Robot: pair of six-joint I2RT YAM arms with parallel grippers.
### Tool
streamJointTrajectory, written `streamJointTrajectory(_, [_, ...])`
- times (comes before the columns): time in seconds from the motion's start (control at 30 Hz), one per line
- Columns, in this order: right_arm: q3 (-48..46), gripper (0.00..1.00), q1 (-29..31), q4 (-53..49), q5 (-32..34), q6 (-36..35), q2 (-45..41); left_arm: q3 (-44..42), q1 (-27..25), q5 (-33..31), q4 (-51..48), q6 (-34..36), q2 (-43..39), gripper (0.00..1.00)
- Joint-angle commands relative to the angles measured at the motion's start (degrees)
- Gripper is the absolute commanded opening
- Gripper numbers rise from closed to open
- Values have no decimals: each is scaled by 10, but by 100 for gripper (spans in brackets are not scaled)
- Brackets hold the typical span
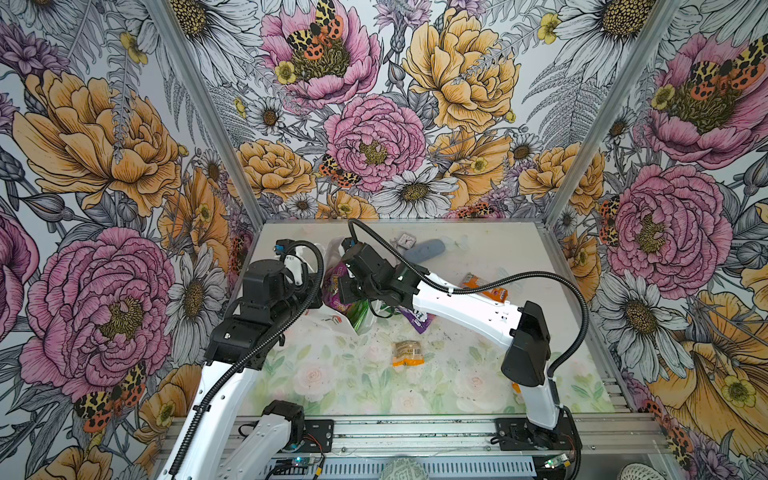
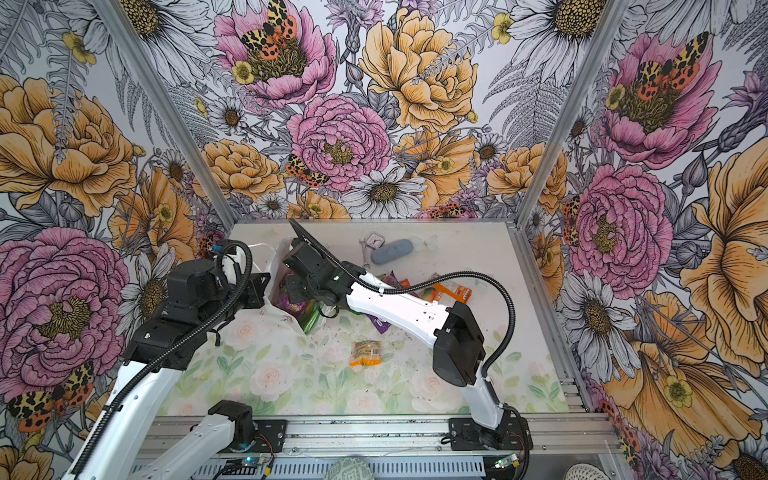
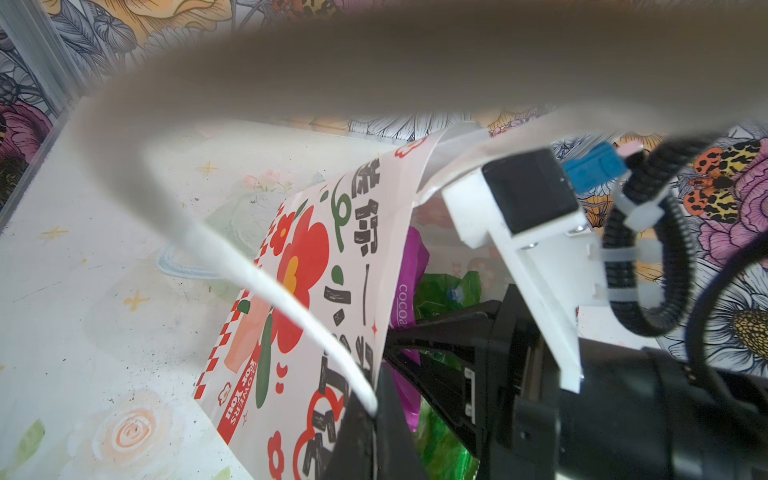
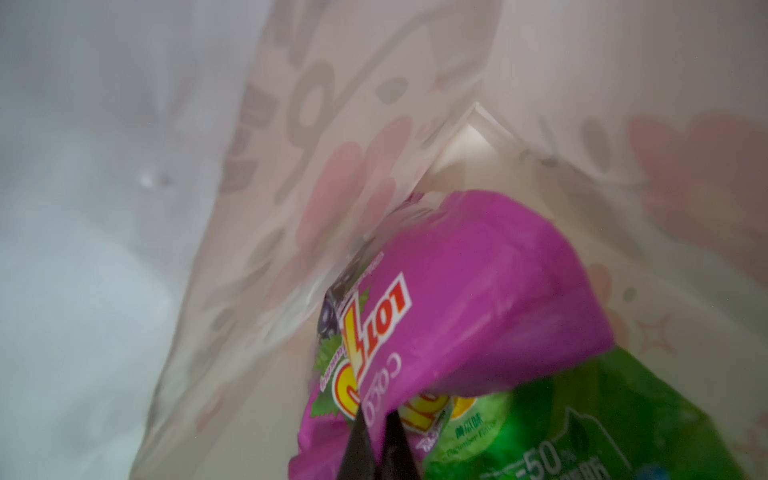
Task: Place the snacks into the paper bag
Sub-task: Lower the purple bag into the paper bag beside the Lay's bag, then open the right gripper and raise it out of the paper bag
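Right gripper [image 4: 376, 432] tips around purple grape bag [image 4: 478, 291]

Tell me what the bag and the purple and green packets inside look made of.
Bag: looks like matte white paper, holding a sharp crease, print showing through its wall. Purple packet: probably thin plastic film, glossy, rumpled. Green packet: likewise, shinier, crinkled.

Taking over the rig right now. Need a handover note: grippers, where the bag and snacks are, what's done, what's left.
Left gripper: shut on the paper bag at its rim.
Right gripper: shut on the purple packet, reaching into the bag's mouth.
Done: purple packet and green chip bag at least partly inside.
Left, outside the bag: small orange packet, orange packets, purple candy bag.
Next, probably: release the purple packet, then fetch those.
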Motion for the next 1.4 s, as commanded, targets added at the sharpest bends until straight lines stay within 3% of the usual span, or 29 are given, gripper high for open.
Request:
streamJointTrajectory(0.0, [-4,0,3,84,18,-7,-3,0,-6,-3,29,10,-14,0])
streamJointTrajectory(0.13, [-14,1,1,85,23,-2,0,-1,-6,-6,29,10,-14,0])
streamJointTrajectory(0.37, [-39,15,-1,86,35,0,-20,-1,-6,-12,28,10,-13,0])
streamJointTrajectory(0.87, [-76,32,-2,108,34,-6,-77,-2,-6,-16,28,10,-11,0])
streamJointTrajectory(1.2, [-153,46,-52,90,-26,0,-211,-2,-7,-21,27,12,-9,0])
streamJointTrajectory(1.37, [-227,50,-127,91,-138,59,-283,-3,-4,-30,26,13,-10,0])
